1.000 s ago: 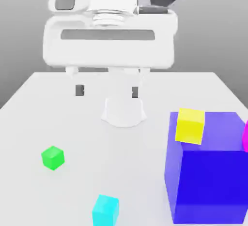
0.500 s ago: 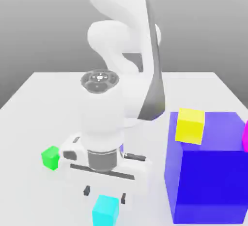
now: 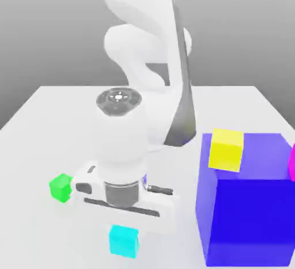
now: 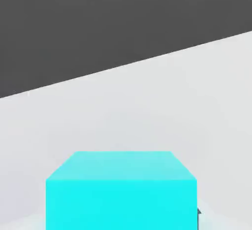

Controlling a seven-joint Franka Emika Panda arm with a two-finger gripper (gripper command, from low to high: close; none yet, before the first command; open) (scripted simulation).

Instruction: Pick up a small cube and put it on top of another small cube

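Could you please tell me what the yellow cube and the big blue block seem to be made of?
The yellow cube looks like glossless plastic or painted wood: flat, even color, no grain. The blue block seems similar, smooth and matte, its faces plain shades of blue; the render leaves the material open.

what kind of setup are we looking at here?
Most likely a simulated robot test scene, not a real workshop: a white robot arm at a bare-looking pale tabletop, flat-coloured cubes, and a big plain blue block under plain grey surroundings.
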